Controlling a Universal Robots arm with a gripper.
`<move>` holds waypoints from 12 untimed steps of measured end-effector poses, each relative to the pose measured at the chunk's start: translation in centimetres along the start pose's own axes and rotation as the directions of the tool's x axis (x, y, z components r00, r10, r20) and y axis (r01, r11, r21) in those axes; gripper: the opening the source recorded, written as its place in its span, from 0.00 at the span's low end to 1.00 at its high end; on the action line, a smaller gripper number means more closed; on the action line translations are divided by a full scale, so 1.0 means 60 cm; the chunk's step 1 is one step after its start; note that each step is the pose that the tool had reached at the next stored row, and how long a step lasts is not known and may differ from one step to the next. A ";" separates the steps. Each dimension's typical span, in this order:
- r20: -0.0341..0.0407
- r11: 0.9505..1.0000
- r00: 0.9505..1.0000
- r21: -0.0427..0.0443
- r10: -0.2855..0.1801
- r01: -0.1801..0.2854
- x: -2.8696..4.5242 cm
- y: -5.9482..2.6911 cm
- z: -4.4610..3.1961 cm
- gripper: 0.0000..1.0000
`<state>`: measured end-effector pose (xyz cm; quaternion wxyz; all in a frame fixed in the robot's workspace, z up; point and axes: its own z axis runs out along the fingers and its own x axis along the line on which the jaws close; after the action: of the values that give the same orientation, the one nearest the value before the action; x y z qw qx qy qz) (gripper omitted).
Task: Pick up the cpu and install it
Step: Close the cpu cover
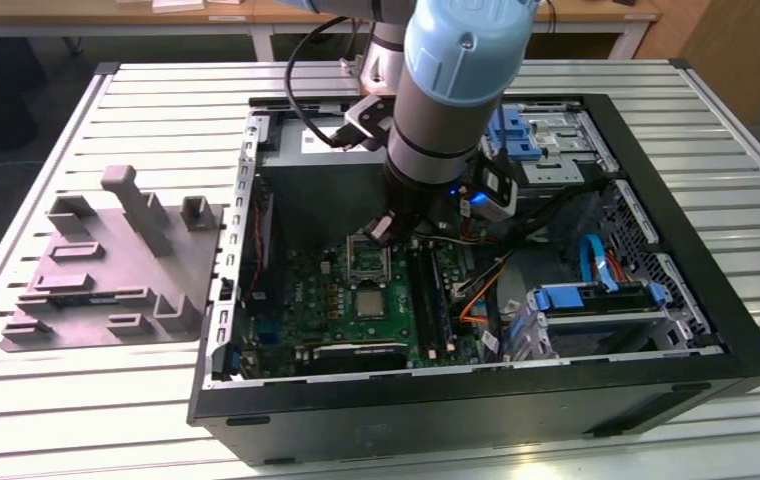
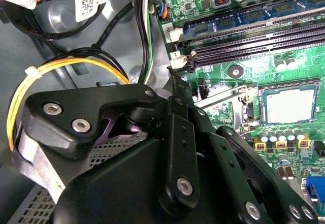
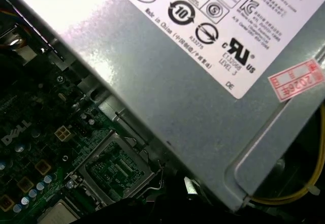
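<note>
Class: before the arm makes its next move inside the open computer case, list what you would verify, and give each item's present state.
1. cpu in plain sight on the motherboard: ok.
2. Socket contacts uncovered, nothing seated in it: not ok; the cpu sits in it.
3. Gripper above the cpu: not ok; it hangs nearer the socket's open load frame, beside the power supply.
4. cpu picked up: not ok; it lies in the socket, apart from the gripper.
5. Yellow cable clear of the arm's path: cannot tell.
</note>
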<state>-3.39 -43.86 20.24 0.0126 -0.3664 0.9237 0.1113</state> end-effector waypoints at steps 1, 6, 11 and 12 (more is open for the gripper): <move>-0.002 1.000 1.000 0.002 0.000 0.000 0.000 0.000 0.000 0.11; -0.017 1.000 1.000 0.017 -0.002 0.003 0.001 0.003 -0.005 0.11; -0.032 1.000 0.999 0.031 -0.005 0.006 0.001 0.005 -0.012 0.11; -0.034 0.999 0.999 0.034 -0.006 0.007 0.001 0.006 -0.014 0.11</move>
<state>-3.60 -43.82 21.11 0.0033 -0.3708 0.9244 0.0894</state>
